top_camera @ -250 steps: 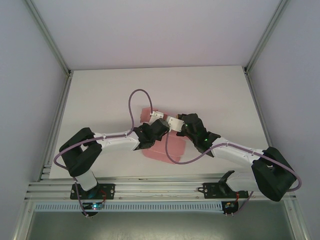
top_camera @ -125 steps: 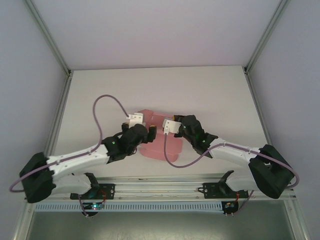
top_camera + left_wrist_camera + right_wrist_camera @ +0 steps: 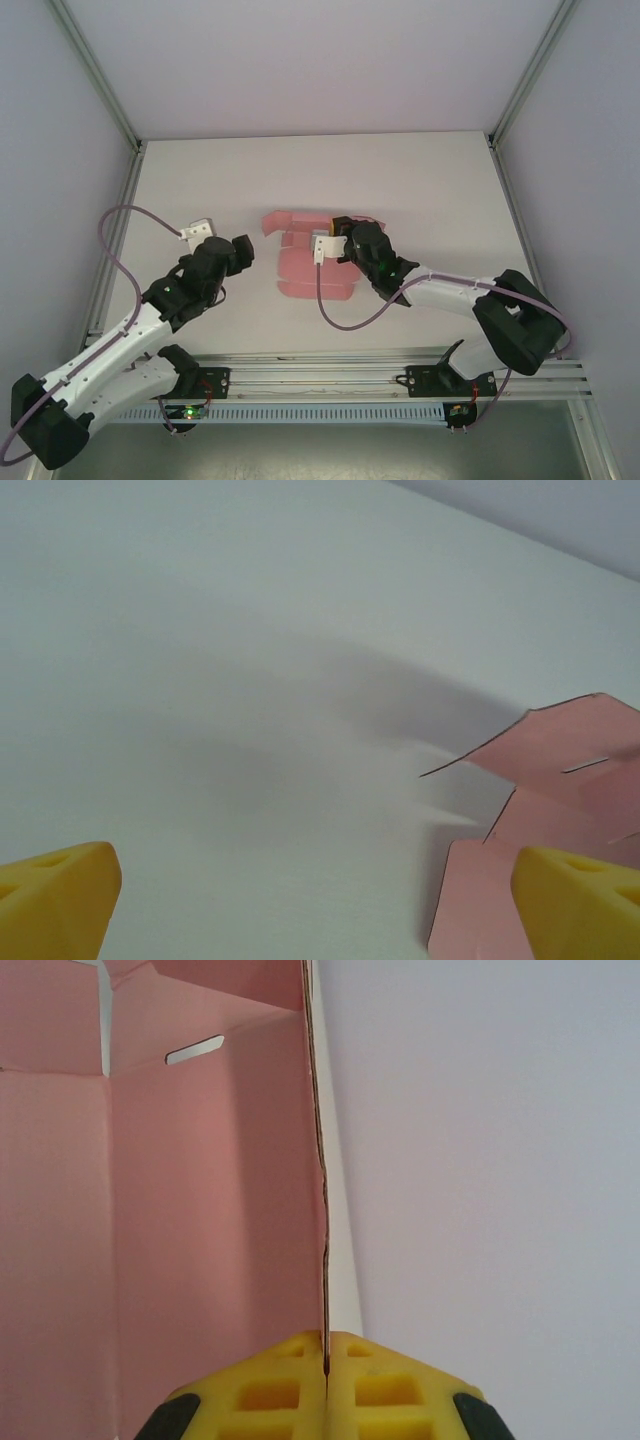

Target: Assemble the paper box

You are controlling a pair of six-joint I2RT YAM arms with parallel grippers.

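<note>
- Swung back since the earlier frames, my left arm now lies toward the lower left of the top view. My left pincer (image 3: 240,252) sits well apart from the card it was crowding a moment ago.
- With that arm gone, more shows of the paper box (image 3: 298,270), partly folded from thin pink card. It stands open with its flaps out near the middle of the white table (image 3: 430,180).
- My left pincer (image 3: 320,910) is apart. In the left wrist view its yellow fingertips (image 3: 55,900) sit in the two lower corners with bare table between them. The pink box (image 3: 570,770), with its slits, reaches in from the right edge.
- My right pincer (image 3: 341,226) is at the upper right part of the box in the top view.
- In the right wrist view my right pincer (image 3: 326,1355) is clamped on a flap of the pink card (image 3: 200,1210). The flap is seen edge-on as a thin dark line running up the middle of the frame. A slotted panel lies to its left and white table to its right.
</note>
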